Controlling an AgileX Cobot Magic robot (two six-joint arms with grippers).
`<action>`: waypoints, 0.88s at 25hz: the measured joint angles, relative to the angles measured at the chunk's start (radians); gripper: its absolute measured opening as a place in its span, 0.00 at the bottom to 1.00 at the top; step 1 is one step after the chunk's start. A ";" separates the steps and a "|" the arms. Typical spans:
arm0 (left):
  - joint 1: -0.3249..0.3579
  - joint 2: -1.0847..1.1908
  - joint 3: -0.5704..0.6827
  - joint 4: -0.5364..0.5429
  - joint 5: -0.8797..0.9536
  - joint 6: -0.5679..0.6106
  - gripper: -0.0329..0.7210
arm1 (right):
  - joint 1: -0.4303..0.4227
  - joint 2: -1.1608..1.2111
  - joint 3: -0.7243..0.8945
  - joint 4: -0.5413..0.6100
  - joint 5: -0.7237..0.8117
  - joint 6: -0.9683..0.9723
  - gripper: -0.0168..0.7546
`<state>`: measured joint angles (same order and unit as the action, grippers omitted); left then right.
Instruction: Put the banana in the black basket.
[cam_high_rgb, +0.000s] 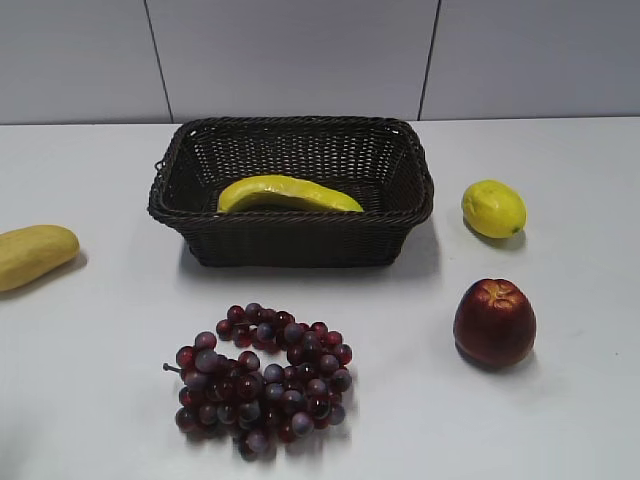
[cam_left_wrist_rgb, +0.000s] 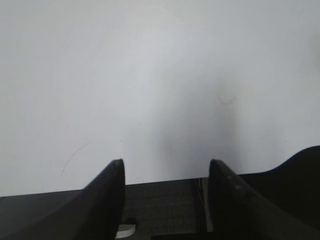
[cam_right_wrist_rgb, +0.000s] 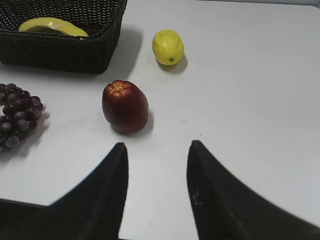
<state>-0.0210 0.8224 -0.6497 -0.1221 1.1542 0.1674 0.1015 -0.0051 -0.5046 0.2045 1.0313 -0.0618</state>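
The yellow banana (cam_high_rgb: 288, 194) lies inside the black basket (cam_high_rgb: 405, 213) at the back middle of the table. It also shows in the right wrist view (cam_right_wrist_rgb: 52, 26), inside the basket (cam_right_wrist_rgb: 70, 52) at the top left. My left gripper (cam_left_wrist_rgb: 166, 165) is open and empty over bare white table; neither task thing shows in its view. My right gripper (cam_right_wrist_rgb: 157, 147) is open and empty, high over the table in front of the fruit, well away from the basket. Neither gripper shows in the exterior view.
A bunch of dark red grapes (cam_high_rgb: 262, 380) lies in front of the basket. A red apple (cam_high_rgb: 494, 322) and a lemon (cam_high_rgb: 493, 208) sit to the right. A stubby orange-yellow fruit (cam_high_rgb: 32, 255) lies at the left edge.
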 joint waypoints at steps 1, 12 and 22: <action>0.000 -0.039 0.018 0.000 0.000 0.000 0.73 | 0.000 0.000 0.000 0.000 0.000 0.000 0.41; 0.000 -0.406 0.107 -0.015 -0.026 -0.001 0.73 | 0.000 0.000 0.000 0.000 0.000 0.000 0.41; 0.000 -0.677 0.147 -0.022 -0.107 -0.001 0.73 | 0.000 0.000 0.000 0.000 0.000 0.000 0.41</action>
<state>-0.0210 0.1459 -0.5029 -0.1439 1.0476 0.1666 0.1015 -0.0051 -0.5046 0.2045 1.0313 -0.0618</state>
